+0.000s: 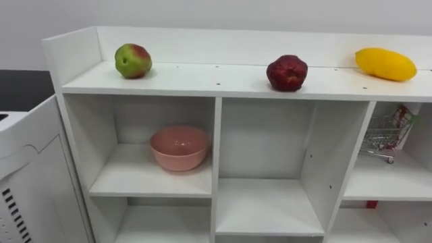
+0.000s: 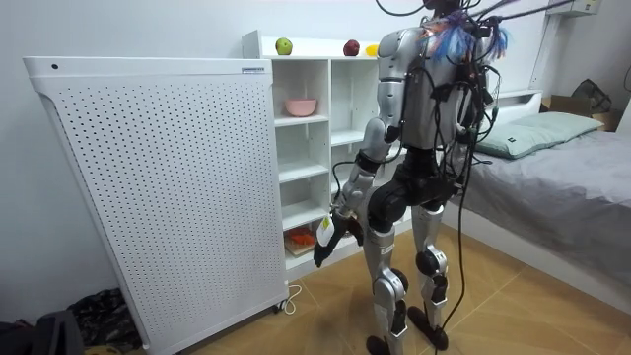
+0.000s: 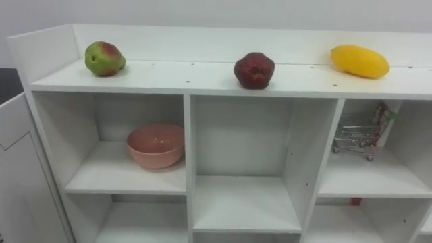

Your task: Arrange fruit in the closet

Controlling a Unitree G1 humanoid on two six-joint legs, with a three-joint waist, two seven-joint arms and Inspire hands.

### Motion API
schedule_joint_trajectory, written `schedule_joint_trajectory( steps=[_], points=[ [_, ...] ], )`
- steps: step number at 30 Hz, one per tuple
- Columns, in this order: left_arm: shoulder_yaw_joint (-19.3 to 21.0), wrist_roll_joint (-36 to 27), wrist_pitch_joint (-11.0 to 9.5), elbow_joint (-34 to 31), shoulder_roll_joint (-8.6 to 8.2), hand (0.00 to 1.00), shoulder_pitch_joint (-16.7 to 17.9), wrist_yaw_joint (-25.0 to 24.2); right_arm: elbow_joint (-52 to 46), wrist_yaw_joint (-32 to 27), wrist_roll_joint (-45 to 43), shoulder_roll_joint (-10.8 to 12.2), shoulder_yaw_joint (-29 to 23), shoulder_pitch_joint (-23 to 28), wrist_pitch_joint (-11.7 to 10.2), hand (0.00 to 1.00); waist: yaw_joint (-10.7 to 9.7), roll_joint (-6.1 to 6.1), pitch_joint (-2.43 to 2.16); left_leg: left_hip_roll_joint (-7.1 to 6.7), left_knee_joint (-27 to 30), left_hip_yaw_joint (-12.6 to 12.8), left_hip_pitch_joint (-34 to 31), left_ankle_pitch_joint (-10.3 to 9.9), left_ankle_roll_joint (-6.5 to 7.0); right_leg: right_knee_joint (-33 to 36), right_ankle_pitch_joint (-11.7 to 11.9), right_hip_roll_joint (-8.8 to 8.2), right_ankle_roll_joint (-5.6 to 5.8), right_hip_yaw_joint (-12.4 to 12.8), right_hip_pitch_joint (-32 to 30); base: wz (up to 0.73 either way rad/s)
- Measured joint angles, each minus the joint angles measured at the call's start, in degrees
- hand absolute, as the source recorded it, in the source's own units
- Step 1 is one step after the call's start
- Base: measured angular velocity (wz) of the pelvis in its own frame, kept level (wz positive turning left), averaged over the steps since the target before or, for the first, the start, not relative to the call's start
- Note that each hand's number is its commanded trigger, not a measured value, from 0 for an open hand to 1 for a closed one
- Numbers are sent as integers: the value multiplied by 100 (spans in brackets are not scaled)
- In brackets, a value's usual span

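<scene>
**Three fruits on the closet top, arm hanging low**

The fruit lies in a row on the closet's top board. A green-and-red apple is near the left end by the side wall, a dark red apple is in the middle, close to the front edge, and a yellow mango is toward the right end, near the back rim. In the compartments below, a pink bowl stands in the upper left one and a toy shopping trolley in the upper right one. The upper middle one holds nothing.

In the room view the robot stands facing the closet, with a white perforated panel on its left. The left robot hand hangs down by the thigh, well apart from any fruit. It is released, not clenched.

Nothing looks arranged yet. The likeliest mishap is a roll. The dark red apple is round and sits near the front edge, so a glancing touch could send it to the floor. An arm rising from so low could also strike the board's front edge or a divider, and a careless drop into the bowl might push it backward.
</scene>
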Motion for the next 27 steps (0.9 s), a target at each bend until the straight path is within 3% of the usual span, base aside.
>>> schedule_joint_trajectory(
  steps=[5, 7, 11, 14, 23, 27],
  points=[
    [35, -17, -292, -3, 17, 0, -181, 34, -1225, -325, -298, 1, -250, -262, -232, 0, -3, 46, 0, -4, 11, 44, 43, 2, 3, 48, 1, -5, 0, 14, 8, -4],
    [35, -14, -322, -38, 12, 0, -184, 34, -2005, -464, -553, 40, -336, -210, -188, 0, 16, 56, 0, -1, 18, 60, 13, 3, 4, 65, 1, -6, -1, 21, -41, -2],
    [29, -7, -377, -43, 6, 0, -261, 34, -3561, -826, -710, 81, -336, -224, -399, 0, 14, 54, -9, 5, 67, 79, -64, 4, 4, 72, 9, -5, -9, 53, -138, -1],
    [29, -17, -396, -138, 14, 0, -227, -20, -4386, -976, -914, 97, -334, -229, -430, 0, 15, 56, -9, 2, 64, 70, -69, 4, 3, 65, 10, -9, -8, 54, -155, 0],
    [-67, -7, -401, -284, 12, 0, -193, -54, -5822, -1652, -1216, 71, -318, -246, -488, 0, 37, 138, -78, 7, 77, 89, -97, 6, 5, 153, 11, -5, -7, 61, -186, -1],
    [-126, -12, -479, -300, 14, 0, -183, -52, -6089, -1750, -1249, 10, -275, -297, -562, 0, 43, 130, -76, 5, 77, 93, -97, 23, 11, 166, 13, -5, -10, 57, -183, -1]
  ],
)
